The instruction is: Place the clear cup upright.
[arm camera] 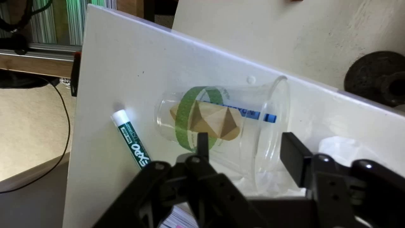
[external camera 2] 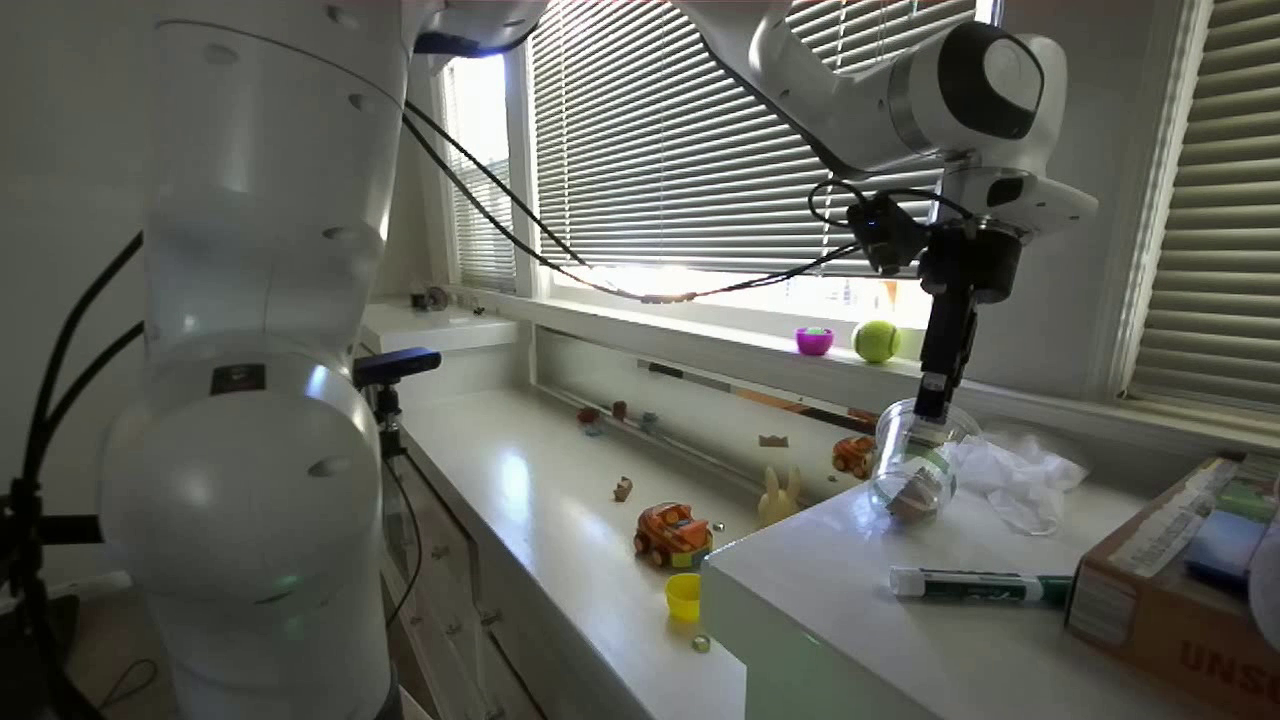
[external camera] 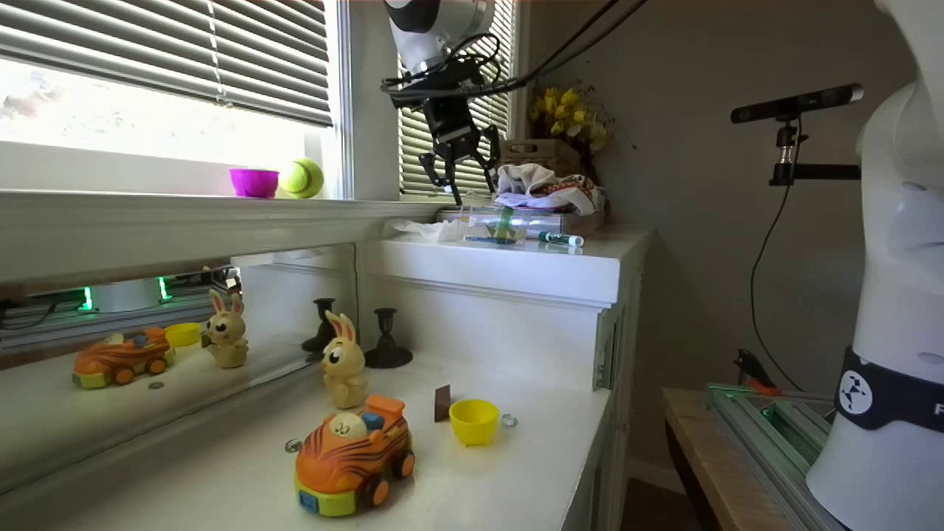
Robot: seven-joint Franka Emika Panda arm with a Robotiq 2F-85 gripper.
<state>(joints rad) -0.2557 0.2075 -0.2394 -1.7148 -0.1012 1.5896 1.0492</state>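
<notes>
Clear cup lies on side on raised white ledge, mouth away from marker. Blue crayon and tan faceted piece show through wall; inside or behind, can't tell. Gripper above, fingers spread, nothing clamped. In wrist view fingers bracket rim: likely set to pinch wall at mouth, then swing cup onto base. If piece sits inside, weight may shift.

From my end this reads as a home: in an exterior view I have window blinds at ten o'clock, yellow flowers at one, a toy car at seven, a toy rabbit and dark candlestick between seven and eight.
</notes>
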